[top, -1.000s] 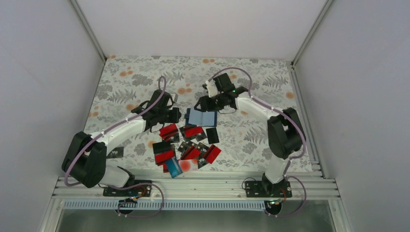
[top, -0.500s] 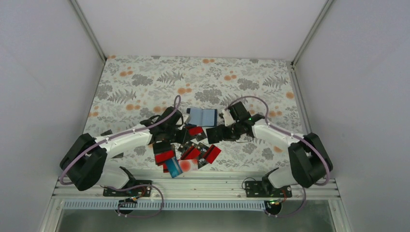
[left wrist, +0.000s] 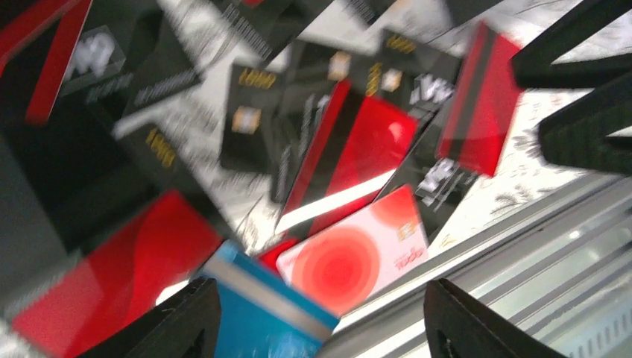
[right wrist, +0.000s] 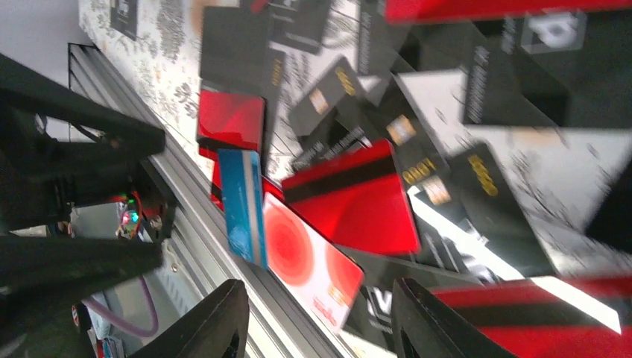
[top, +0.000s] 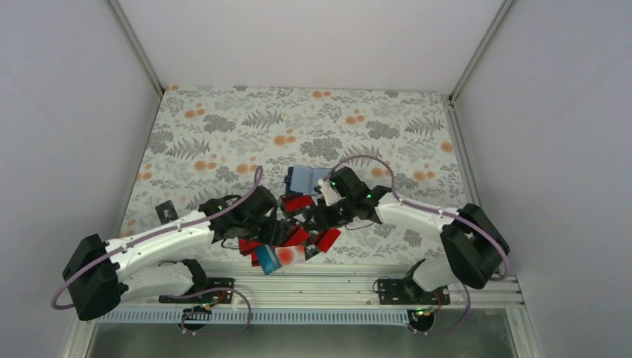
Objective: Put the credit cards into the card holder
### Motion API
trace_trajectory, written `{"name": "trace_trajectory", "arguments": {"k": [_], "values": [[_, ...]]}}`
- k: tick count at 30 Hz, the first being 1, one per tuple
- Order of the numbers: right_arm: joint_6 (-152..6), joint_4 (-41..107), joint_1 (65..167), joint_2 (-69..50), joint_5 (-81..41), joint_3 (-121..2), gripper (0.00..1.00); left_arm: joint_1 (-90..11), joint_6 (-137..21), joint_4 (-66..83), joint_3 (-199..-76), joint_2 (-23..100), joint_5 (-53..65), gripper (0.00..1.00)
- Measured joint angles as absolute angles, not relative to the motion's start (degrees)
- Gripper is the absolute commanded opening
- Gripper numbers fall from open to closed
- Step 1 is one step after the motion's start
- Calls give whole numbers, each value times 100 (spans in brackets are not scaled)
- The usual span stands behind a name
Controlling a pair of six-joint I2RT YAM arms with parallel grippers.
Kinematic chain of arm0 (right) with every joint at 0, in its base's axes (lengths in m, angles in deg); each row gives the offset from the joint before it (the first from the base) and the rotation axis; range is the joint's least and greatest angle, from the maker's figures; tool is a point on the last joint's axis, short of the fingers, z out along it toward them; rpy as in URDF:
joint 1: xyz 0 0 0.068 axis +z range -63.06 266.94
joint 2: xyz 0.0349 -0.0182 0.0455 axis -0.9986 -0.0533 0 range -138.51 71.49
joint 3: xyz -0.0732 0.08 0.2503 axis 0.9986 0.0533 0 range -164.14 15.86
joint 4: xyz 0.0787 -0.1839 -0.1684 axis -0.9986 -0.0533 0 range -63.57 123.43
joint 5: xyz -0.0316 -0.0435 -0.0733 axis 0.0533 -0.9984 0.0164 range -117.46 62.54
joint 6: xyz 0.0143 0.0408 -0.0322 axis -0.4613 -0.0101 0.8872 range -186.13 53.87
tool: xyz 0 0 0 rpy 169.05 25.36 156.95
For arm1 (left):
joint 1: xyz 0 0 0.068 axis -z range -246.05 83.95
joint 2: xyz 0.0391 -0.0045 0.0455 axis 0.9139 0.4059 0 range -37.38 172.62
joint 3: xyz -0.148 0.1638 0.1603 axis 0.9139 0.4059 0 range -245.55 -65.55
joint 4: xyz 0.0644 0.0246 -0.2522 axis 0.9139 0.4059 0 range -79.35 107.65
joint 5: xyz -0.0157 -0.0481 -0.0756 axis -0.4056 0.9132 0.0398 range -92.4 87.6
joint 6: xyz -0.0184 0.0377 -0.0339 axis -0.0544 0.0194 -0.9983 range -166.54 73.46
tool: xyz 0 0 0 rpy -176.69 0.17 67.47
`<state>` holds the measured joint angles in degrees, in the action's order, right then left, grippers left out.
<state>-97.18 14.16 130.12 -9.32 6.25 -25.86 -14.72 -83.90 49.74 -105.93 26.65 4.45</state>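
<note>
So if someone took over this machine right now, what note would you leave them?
Grippers: the left gripper is open and empty, low over the credit cards. The right gripper is open and empty, over the same heap.
Things: most cards lie overlapping in one heap between the two arms, a black one apart at the left. The card holder lies open just behind them.
Done: no card is visibly in the holder.
Left: pick up each card and slide it in.
</note>
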Motion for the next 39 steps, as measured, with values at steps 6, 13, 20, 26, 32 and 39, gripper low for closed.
{"name": "trace_trajectory", "arguments": {"k": [6, 13, 20, 26, 32, 39], "values": [[-9650, 1668, 13231, -1475, 413, -3152, 49, -1059, -9452, 5892, -10484, 2547, 87, 92], [-9466, 1711, 13231, -1820, 155, -3211, 48, -801, -10600, 6312, -10436, 3074, -245, 99], [-9095, 1702, 13202, -1868, 37, -3209, 48, -768, -11308, 6318, -10615, 3823, -420, 93], [-8793, 1698, 13016, -1872, 112, -3178, 48, -722, -11642, 6235, -10880, 4335, -501, 91], [-8601, 1698, 12829, -1899, 267, -3032, 47, -705, -11841, 6194, -11109, 4663, -538, 89], [-8542, 1707, 12783, -1966, 466, -2994, 47, -683, -12149, 6052, -10945, 4719, -475, 87]]}}
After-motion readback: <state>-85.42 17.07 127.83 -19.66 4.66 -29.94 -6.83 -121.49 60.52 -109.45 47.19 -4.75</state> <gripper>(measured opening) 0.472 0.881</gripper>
